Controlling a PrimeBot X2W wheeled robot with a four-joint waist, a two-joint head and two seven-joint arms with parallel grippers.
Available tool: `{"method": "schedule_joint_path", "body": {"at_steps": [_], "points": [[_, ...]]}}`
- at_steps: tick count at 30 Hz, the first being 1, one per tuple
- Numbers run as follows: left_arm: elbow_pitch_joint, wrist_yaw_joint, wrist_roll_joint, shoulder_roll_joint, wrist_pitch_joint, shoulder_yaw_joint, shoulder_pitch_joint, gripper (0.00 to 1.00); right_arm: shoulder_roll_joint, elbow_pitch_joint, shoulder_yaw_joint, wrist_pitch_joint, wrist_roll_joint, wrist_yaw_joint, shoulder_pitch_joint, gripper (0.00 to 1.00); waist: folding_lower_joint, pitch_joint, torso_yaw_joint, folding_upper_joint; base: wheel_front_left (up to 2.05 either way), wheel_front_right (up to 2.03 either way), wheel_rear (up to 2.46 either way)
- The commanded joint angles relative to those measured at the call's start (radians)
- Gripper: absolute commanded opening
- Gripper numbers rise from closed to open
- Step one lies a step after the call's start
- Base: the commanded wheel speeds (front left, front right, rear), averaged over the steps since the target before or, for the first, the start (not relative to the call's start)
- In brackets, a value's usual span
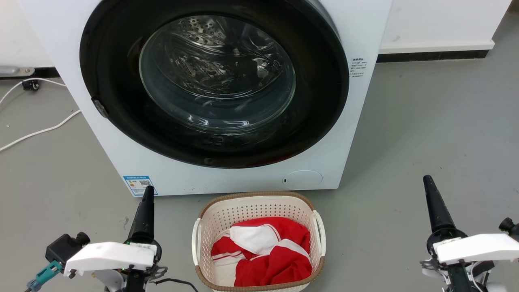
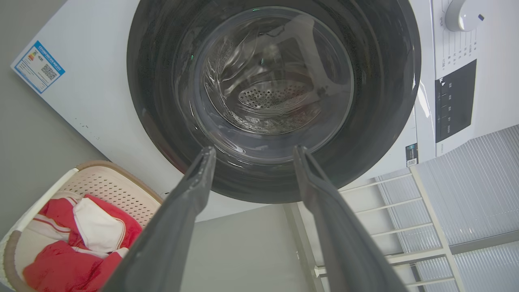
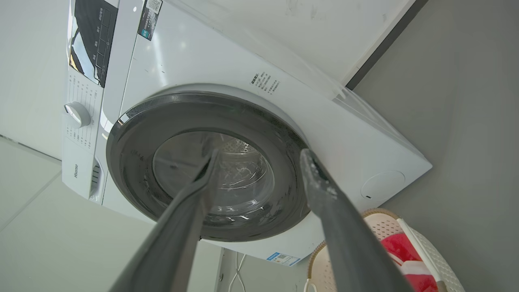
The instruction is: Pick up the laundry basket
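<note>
White washing machine [image 1: 182,178], round door shut, stands on the grey floor [image 1: 425,142]. Just before it sits the laundry basket [image 1: 259,211], holding red-and-white clothes [image 1: 275,259]. Left gripper [image 2: 255,151] and right gripper [image 3: 259,153] flank the basket without touching it, jaws spread wide, empty.

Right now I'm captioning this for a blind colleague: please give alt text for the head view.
A cream-white perforated plastic laundry basket holding red and white clothing sits on the grey floor before a white front-loading washing machine. The left gripper and right gripper flank it, touching nothing.
</note>
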Motion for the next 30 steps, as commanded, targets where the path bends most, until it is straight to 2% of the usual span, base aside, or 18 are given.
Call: {"method": "schedule_joint_path", "body": {"at_steps": [1, 8, 30], "points": [[-0.028, 0.009, 0.052, 0.004, -0.015, -0.009, -0.003, 1.0, -0.003, -0.031, 0.009, -0.014, -0.065, 0.0, 0.003, 1.0, 0.0, 0.0, 0.001, 0.0, 0.0, 0.0, 0.0], [-0.05, 0.029, 0.169, 0.004, -0.041, -0.029, 0.006, 1.0, -0.004, -0.05, 0.029, -0.041, -0.209, 0.0, 0.017, 1.0, 0.0, -0.001, 0.001, 0.0, 0.0, 0.0, 0.0], [-0.097, 0.06, 0.466, 0.005, -0.113, -0.069, 0.035, 1.0, -0.005, -0.106, 0.057, -0.112, -0.521, 0.0, 0.046, 1.0, 0.0, 0.0, 0.003, 0.0, 0.0, 0.0, 0.0]]}}
